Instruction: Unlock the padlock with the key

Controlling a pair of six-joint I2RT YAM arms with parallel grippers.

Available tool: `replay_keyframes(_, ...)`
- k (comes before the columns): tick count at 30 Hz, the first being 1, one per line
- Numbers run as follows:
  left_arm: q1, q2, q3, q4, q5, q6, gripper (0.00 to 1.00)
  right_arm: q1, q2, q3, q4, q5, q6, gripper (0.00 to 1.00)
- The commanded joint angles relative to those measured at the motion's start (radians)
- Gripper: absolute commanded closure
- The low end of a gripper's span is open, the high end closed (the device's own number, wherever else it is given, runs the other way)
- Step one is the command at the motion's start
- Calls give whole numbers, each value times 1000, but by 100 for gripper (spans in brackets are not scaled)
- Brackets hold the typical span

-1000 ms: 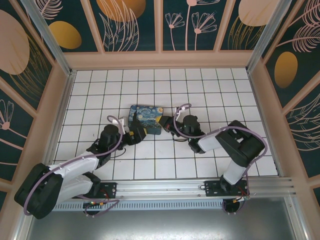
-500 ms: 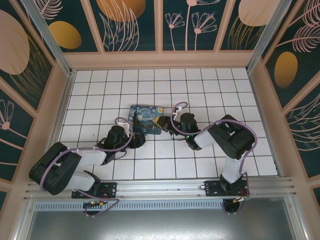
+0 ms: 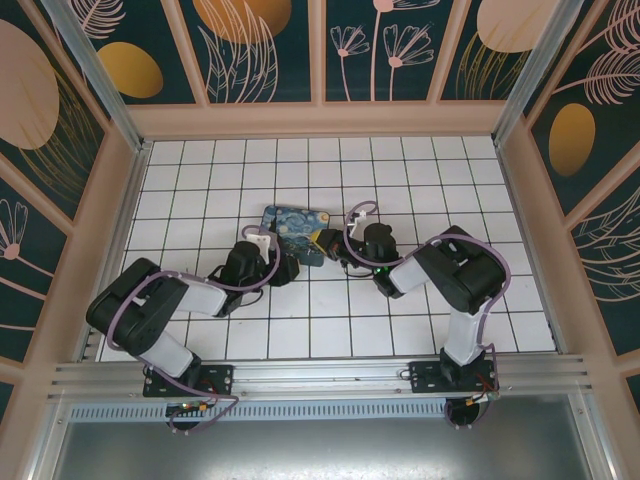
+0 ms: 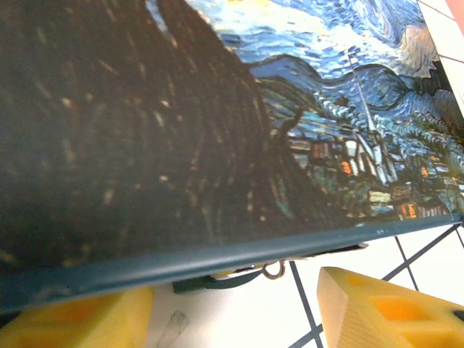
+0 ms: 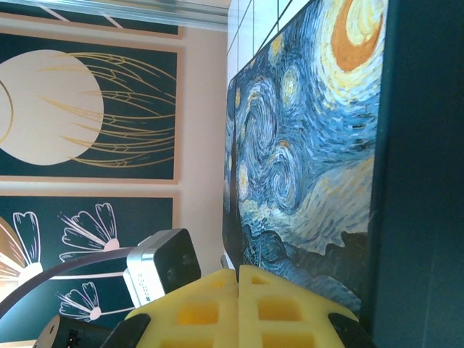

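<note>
- Left arm has folded in, setting the left fingers [image 4: 377, 308] low at the painted box's [image 4: 217, 109] near edge, standing apart.
- What looks like the padlock [image 4: 217, 281] lies half tucked under that edge.
- Over the box's right part, the right fingers [image 5: 217, 312] are pressed together; whether they pinch the key, I cannot tell.
- Better to drag the padlock onto open counter [image 3: 400, 300] first, since the overhang crowds any grasp.

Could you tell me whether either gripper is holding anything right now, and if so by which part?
Nothing visibly held. The left gripper stands open at the edge of the painted box; the right gripper is shut, over the box's right part.
</note>
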Motion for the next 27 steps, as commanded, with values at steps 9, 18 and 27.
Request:
replay_keyframes(9,-52,152,19,175,-54,49,40,-10,46,26,16,-23,15,100)
replay_keyframes(18,-55,131,-6,287,34,-9,42,-10,46,20,10,-13,14,100)
replay_keyframes(27,-56,162,-15,379,61,-82,39,-10,56,21,15,-8,21,100)
